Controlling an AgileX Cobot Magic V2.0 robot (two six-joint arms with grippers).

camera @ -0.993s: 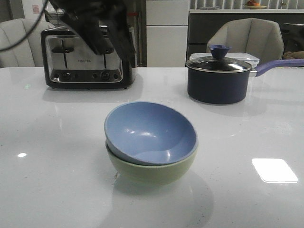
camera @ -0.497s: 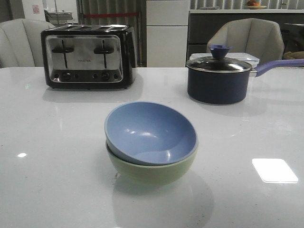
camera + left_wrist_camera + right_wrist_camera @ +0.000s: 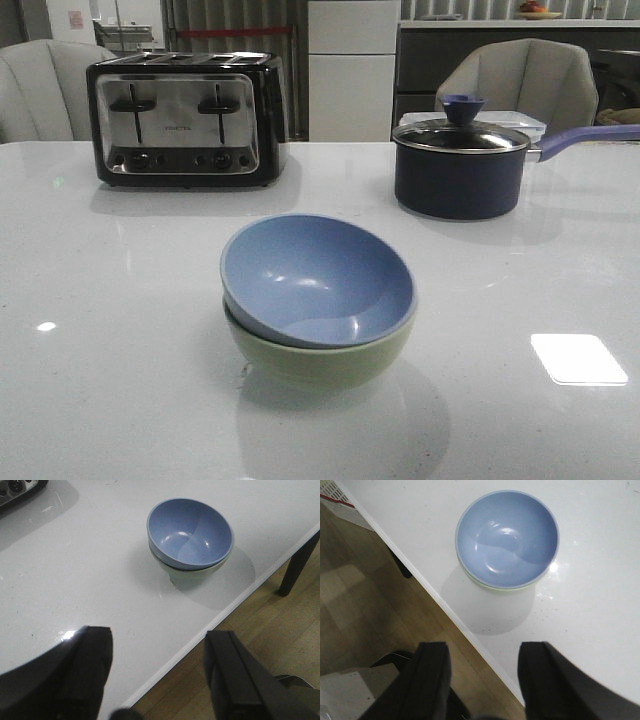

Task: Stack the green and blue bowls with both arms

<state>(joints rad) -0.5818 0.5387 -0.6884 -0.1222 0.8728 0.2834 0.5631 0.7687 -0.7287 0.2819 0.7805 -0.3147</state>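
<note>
Two bowls sit nested near the desk's [image 3: 120, 350] front edge: the blue bowl [image 3: 317, 280] rests tilted inside the green bowl [image 3: 330, 362]. Left gripper [image 3: 157, 672] and right gripper [image 3: 482, 680] hang well apart from them, jaws spread open, empty.

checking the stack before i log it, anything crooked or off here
The blue bowl sits tilted inside the green bowl, its rim riding higher on the robot's left, so it isn't nested level. No spills or damage show.

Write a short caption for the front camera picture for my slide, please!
Blue bowl nested in green bowl on a white table.
</note>
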